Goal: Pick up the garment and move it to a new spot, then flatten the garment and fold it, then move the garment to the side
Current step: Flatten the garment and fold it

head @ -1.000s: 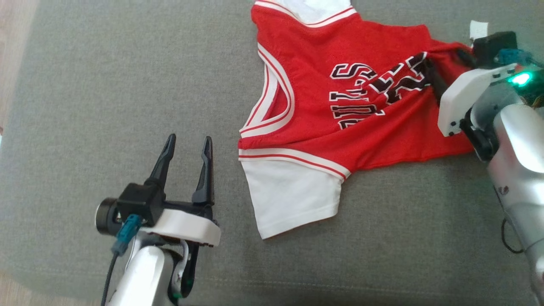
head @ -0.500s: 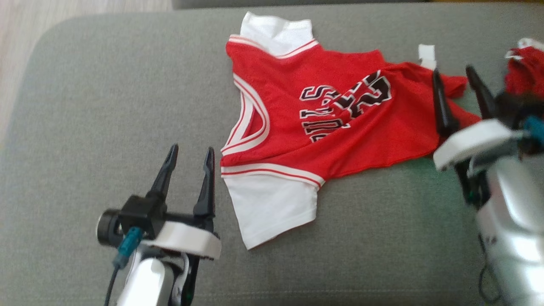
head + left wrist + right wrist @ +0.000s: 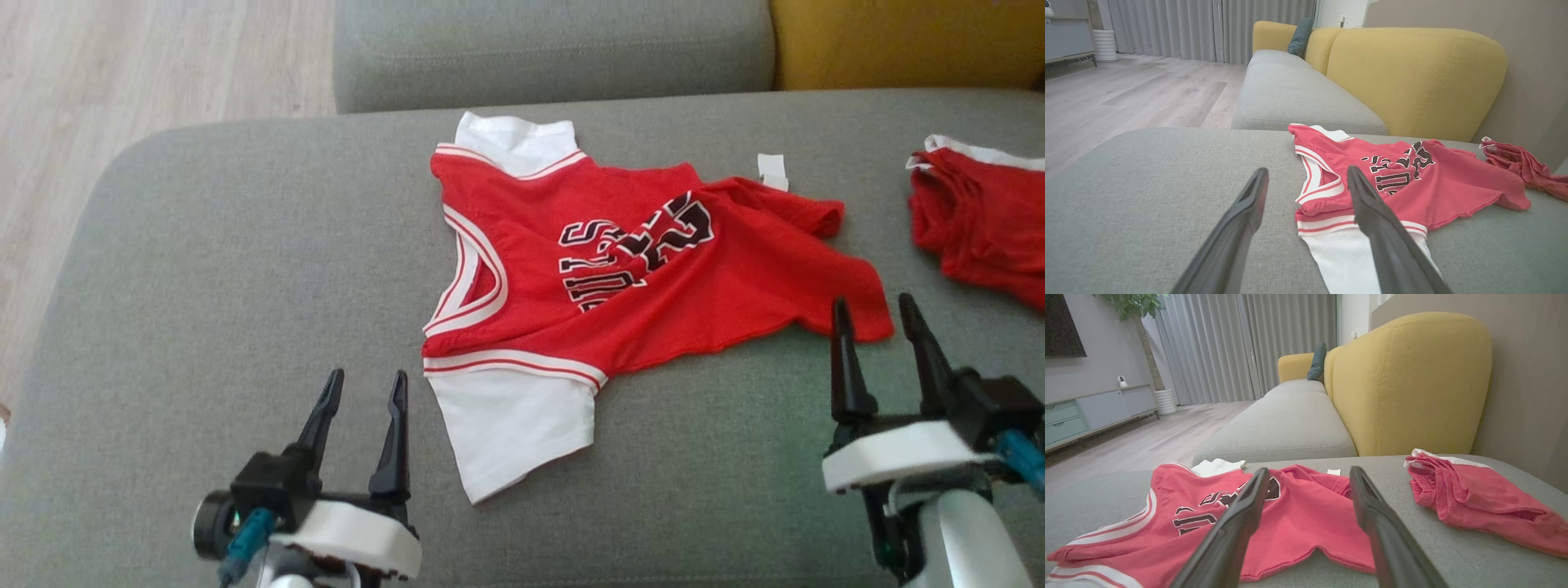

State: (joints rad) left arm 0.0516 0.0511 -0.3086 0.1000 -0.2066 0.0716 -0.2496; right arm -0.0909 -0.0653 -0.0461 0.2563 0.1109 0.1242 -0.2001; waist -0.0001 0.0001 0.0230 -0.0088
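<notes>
The garment (image 3: 620, 269) is a red jersey with white sleeves and black lettering, lying rumpled on the grey sofa seat (image 3: 204, 269); its hem end at the right is bunched. It also appears in the left wrist view (image 3: 1437, 179) and the right wrist view (image 3: 1298, 514). My left gripper (image 3: 365, 384) stands open at the lower left, just left of the white sleeve, holding nothing. My right gripper (image 3: 872, 310) is open near the lower right, its fingertips just short of the jersey's red hem corner, with nothing between them.
A second red garment (image 3: 980, 220) lies bunched at the sofa's right edge, also seen in the right wrist view (image 3: 1474, 498). A yellow backrest (image 3: 898, 41) and another grey seat cushion (image 3: 555, 49) lie beyond. Wooden floor (image 3: 122, 73) lies to the left.
My right gripper rose and drew back toward me. The camera has tilted up, bringing the backrest and second red garment into view. The left gripper stayed open.
</notes>
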